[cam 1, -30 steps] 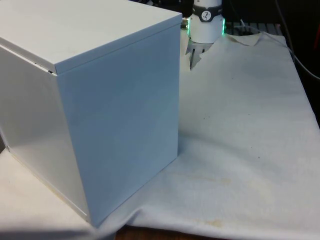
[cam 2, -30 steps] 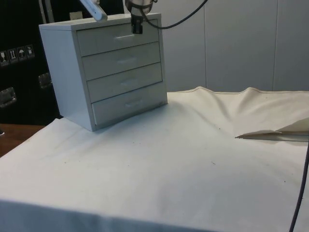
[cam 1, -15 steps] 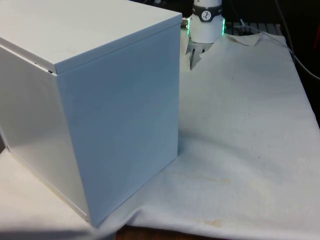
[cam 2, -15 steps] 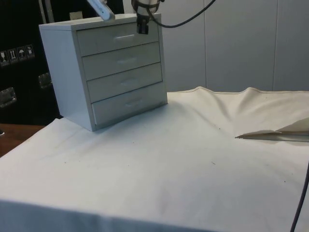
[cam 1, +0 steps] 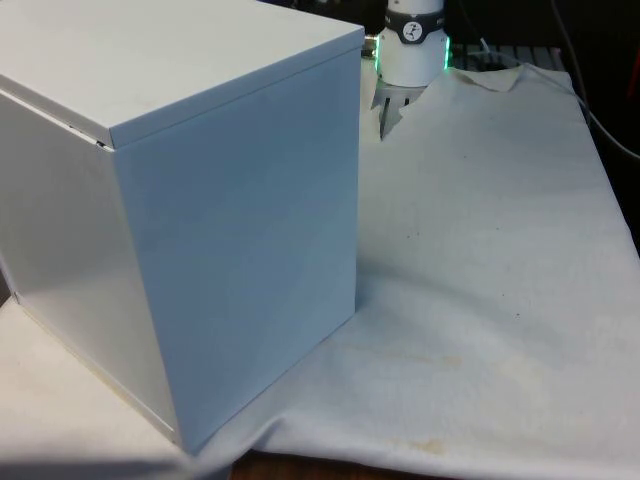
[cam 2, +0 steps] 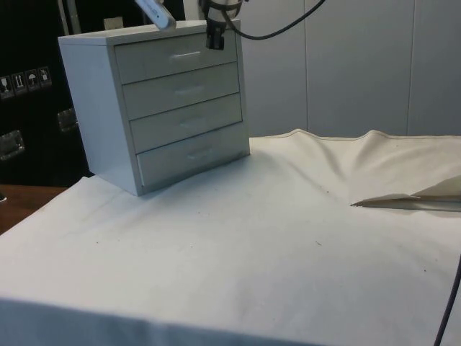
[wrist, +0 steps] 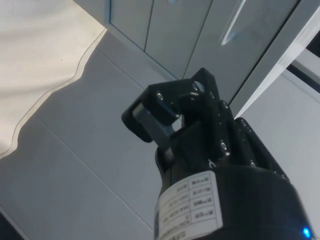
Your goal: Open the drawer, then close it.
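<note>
A grey chest [cam 2: 162, 104] of four drawers stands on the worktop [cam 2: 274, 245] under a creased white cloth [cam 1: 480, 270], all drawers shut. In the front view its blank back and side hide the drawer fronts. No writing can be read. The hand [cam 2: 215, 40] hangs just off the top drawer [cam 2: 176, 58], at about 3 o'clock from its handle [cam 2: 186, 54]. Its fingers are pressed together.
</note>
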Controlling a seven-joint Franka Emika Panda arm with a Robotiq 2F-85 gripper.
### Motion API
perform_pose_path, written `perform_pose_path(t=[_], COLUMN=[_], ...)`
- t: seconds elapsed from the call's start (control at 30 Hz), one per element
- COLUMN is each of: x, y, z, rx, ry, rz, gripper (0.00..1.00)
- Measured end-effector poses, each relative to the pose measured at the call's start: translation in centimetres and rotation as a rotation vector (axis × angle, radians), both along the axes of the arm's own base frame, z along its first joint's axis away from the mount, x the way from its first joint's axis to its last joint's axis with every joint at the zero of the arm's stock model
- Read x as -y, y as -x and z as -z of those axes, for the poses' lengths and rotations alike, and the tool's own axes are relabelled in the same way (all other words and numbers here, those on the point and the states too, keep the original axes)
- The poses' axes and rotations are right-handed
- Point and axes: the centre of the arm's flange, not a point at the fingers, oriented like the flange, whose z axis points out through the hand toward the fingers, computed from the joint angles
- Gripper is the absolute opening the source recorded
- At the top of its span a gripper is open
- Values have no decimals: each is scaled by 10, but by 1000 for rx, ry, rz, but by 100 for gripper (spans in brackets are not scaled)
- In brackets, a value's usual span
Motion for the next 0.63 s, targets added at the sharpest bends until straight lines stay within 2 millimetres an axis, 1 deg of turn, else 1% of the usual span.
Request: perform_pose_path(t=[0.03,0.1,0.17,0.2,0.23,0.27,0.47,0.5,0.53,0.57,0.63], x=[0,0,-1,0,0,0,-1,-1,-1,-1,-1], y=[0,0,0,0,0,0,0,0,0,0,0], z=[0,0,0,1,1,1,1,1,1,1,1], rx=[0,0,-2,-2,-2,-2,-2,-2,-2,-2,-2], ry=[1,1,2,3,3,3,4,4,4,4,4], rz=[1,1,0,1,1,1,2,2,2,2,2], gripper=[0,10,20,31,39,39,70,80,85,85,96])
